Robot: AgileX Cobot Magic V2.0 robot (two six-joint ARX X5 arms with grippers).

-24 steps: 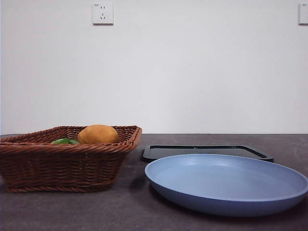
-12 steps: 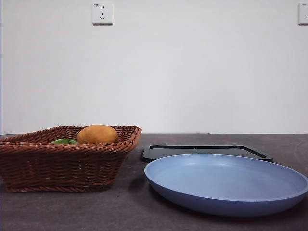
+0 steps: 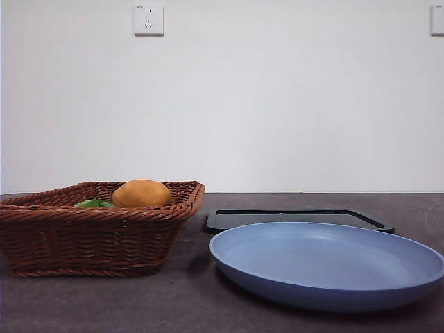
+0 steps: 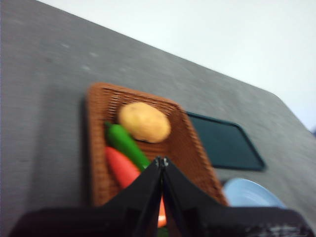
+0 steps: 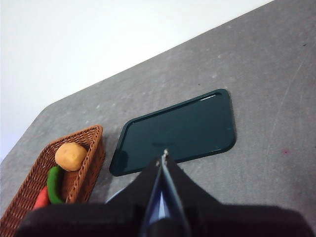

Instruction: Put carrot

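Observation:
The carrot (image 4: 121,167), red-orange and elongated, lies in the brown wicker basket (image 4: 96,148) beside a green pepper (image 4: 126,143) and a yellow-orange potato (image 4: 144,122). My left gripper (image 4: 162,160) hangs well above the basket with its jaws shut and nothing in them; this view is slightly blurred. The right wrist view shows the carrot (image 5: 42,197) at the basket's near end. My right gripper (image 5: 164,155) is shut and empty, high above the table on the near side of the dark tray (image 5: 177,131). In the front view the basket (image 3: 90,232) wall hides the carrot and no gripper shows.
A large blue plate (image 3: 326,267) sits at the front right, with the flat dark tray (image 3: 298,218) behind it. The potato (image 3: 141,193) and a bit of green (image 3: 94,203) rise above the basket rim. A white wall stands behind the table.

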